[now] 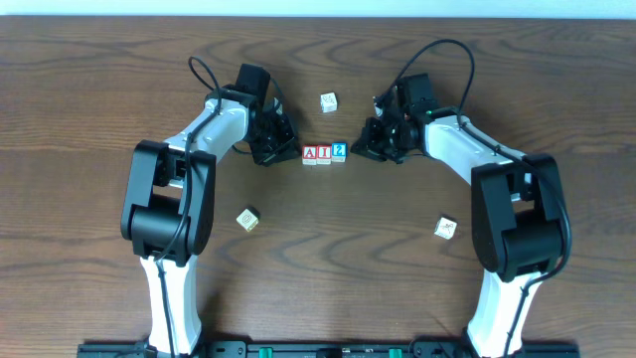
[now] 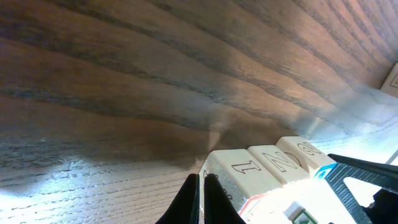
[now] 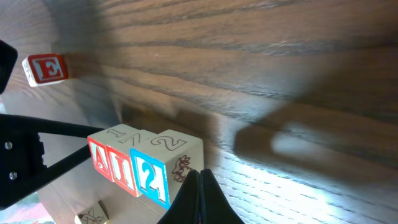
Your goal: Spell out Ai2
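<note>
Three blocks stand in a touching row at the table's middle: red A (image 1: 310, 153), red I (image 1: 324, 153), blue 2 (image 1: 339, 151). In the right wrist view they read A (image 3: 99, 157), I (image 3: 120, 168), 2 (image 3: 149, 176). My left gripper (image 1: 281, 145) is shut and empty, its tips (image 2: 202, 186) just left of the A block (image 2: 239, 169). My right gripper (image 1: 366, 147) is shut and empty, its tips (image 3: 199, 182) just right of the 2 block.
Spare blocks lie apart: one behind the row (image 1: 328, 101), a red E (image 3: 46, 69) by the left gripper, seen in the right wrist view, one at front left (image 1: 247, 219), one at front right (image 1: 446, 228).
</note>
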`<state>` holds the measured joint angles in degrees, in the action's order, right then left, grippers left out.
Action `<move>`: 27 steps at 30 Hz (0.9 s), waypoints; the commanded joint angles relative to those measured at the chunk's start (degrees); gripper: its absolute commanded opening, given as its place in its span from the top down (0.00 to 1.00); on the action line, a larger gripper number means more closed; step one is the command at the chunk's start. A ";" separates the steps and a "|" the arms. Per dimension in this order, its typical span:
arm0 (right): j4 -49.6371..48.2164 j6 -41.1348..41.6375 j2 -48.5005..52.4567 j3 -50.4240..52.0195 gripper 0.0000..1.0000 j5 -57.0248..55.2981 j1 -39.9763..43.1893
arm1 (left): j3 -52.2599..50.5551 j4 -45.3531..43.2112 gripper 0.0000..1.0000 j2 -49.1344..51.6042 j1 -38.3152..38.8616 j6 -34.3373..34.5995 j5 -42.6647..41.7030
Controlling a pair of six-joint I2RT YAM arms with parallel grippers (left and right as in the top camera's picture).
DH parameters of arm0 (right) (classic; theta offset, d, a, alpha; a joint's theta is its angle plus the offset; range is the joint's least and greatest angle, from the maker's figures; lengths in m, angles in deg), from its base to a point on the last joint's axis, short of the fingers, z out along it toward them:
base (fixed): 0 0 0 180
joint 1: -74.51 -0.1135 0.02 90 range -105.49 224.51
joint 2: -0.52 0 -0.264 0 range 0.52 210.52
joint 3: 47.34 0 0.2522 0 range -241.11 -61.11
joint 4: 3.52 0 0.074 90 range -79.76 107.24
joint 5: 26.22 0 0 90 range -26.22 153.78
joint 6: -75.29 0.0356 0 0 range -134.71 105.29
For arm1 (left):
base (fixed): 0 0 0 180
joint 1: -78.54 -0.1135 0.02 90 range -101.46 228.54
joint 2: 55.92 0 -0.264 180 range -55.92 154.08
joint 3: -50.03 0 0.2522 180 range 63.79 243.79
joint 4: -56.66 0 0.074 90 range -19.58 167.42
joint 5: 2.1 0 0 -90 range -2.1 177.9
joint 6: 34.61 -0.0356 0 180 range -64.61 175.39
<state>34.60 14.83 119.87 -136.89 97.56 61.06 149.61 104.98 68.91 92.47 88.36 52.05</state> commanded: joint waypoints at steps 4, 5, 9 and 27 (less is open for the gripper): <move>-0.15 -0.50 0.66 -0.39 0.98 0.07 0.33 | -0.66 0.96 0.94 0.52 -0.24 -0.92 1.97; -0.15 -0.92 0.66 -0.44 0.99 0.07 0.33 | -0.63 0.96 0.94 0.52 -0.39 -1.18 1.97; 3.08 -3.30 0.55 -3.02 0.99 -0.66 0.87 | -0.46 1.22 0.94 -0.09 -1.86 -2.19 1.95; 31.74 -14.95 -14.56 -29.31 0.98 -17.99 1.79 | 5.77 10.16 0.94 -29.83 -3.43 -18.45 22.60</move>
<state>65.12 1.91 110.69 -164.57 83.64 63.03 154.64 113.97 43.45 89.09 73.35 69.40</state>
